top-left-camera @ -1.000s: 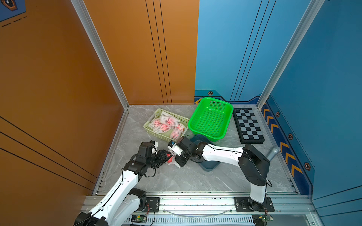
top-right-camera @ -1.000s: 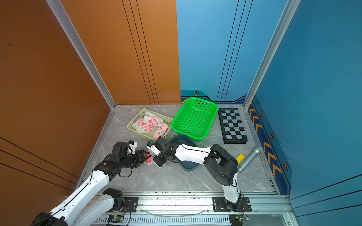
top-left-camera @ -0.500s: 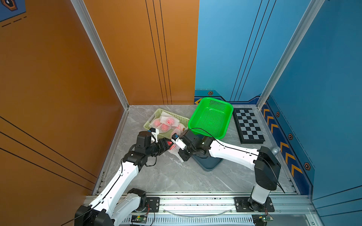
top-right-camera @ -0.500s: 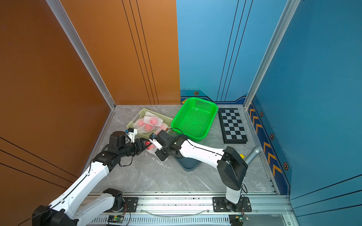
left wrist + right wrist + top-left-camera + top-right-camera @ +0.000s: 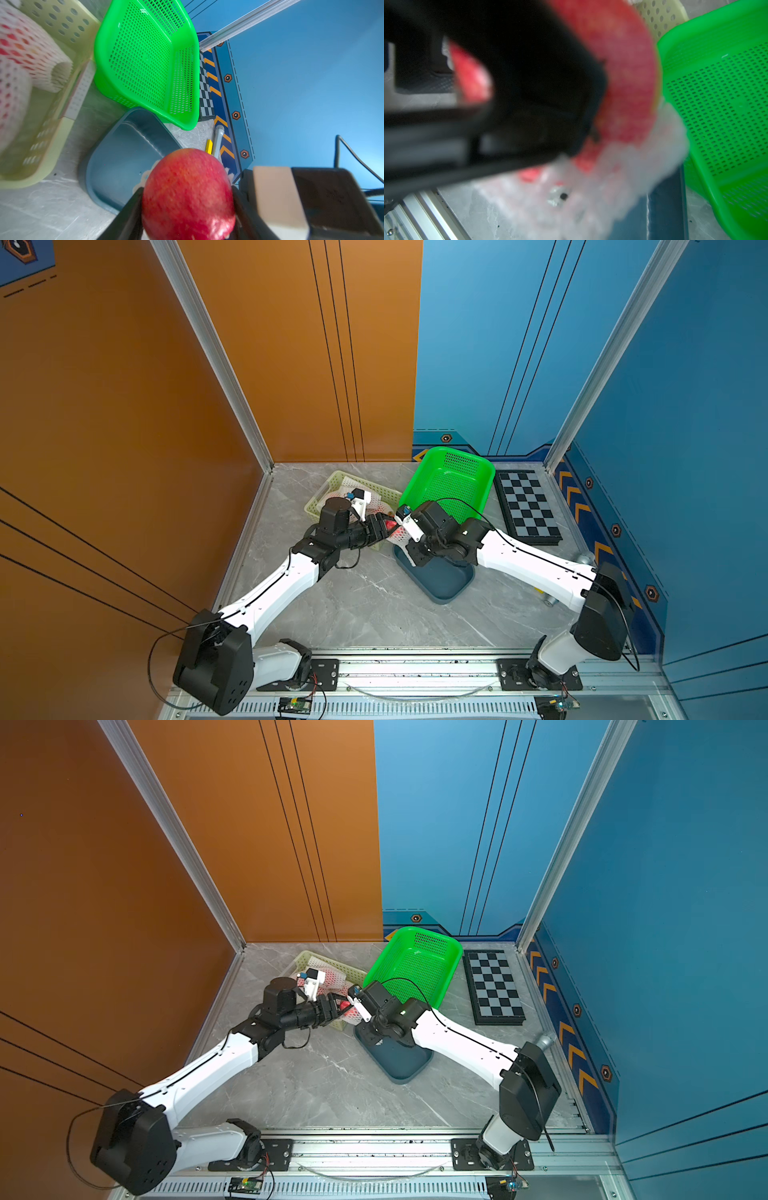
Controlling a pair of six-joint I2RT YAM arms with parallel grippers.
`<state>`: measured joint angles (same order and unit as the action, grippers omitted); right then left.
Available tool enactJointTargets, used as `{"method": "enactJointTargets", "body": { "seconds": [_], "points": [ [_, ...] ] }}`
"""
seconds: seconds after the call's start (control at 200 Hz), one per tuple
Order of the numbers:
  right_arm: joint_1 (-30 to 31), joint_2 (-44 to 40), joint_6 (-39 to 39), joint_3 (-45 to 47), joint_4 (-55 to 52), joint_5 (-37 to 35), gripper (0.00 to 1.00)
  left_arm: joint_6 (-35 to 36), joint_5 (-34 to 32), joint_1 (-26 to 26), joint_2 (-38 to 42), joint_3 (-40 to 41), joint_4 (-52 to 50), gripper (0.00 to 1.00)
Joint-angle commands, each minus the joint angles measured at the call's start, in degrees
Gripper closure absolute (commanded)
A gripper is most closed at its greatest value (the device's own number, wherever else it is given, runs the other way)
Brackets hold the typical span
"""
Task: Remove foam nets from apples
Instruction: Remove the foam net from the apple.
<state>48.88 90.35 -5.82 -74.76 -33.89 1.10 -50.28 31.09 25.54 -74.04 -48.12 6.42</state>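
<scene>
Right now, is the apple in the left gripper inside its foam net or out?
Nearly out: bare red apple clamped in the left gripper; foam net bunched at its far end.

Both top views are bright, even and sharp, with faint shadows on the grey marbled tabletop (image 5: 374, 614). The right wrist view is heavily blurred; its round red apple (image 5: 623, 62) and white foam mesh net (image 5: 633, 166) are out of focus.
</scene>
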Motion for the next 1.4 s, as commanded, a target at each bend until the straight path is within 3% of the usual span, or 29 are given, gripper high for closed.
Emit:
{"method": "enactJointTargets", "body": {
  "seconds": [0.0, 0.105, 0.175, 0.391, 0.821, 1.137, 1.397],
  "points": [
    [-1.21, -2.1, 0.59, 4.31, -2.41, -0.94, 0.81, -1.74, -0.51, 2.06, -4.06, -1.67, 8.42, 0.5],
    [-3.03, -4.03, -0.31, 8.71, -0.06, -0.67, 0.53, -2.58, -0.28, 4.08, -9.14, -3.28, 12.3, 0.5],
    [-4.28, -5.25, -0.89, 11.4, 1.43, -0.34, 0.39, -2.88, -0.17, 5.43, -12.17, -4.63, 13.55, 0.5],
    [-6.57, -9.14, -1.3, 16.02, 3.93, 0.28, 0.24, -5.26, -0.82, 7.46, -17.34, -4.86, 18.04, 0.51],
    [-12.37, -15.21, -0.27, 17.29, 6.65, 6.62, 0.15, -4.25, -3.21, 8.13, -16.78, 0.26, 17.93, 0.49],
    [-13.55, -14.87, -0.48, 18.07, 9.02, 11.06, 0.15, -3.68, -2.39, 8.03, -13.99, 3.28, 17.93, 0.45],
    [-12.22, -17.8, -0.08, 23.88, 22.12, 14.49, 0.16, -4.03, 0.14, 7.65, -12.23, 4.64, 18.0, 0.44]
  ]
}}
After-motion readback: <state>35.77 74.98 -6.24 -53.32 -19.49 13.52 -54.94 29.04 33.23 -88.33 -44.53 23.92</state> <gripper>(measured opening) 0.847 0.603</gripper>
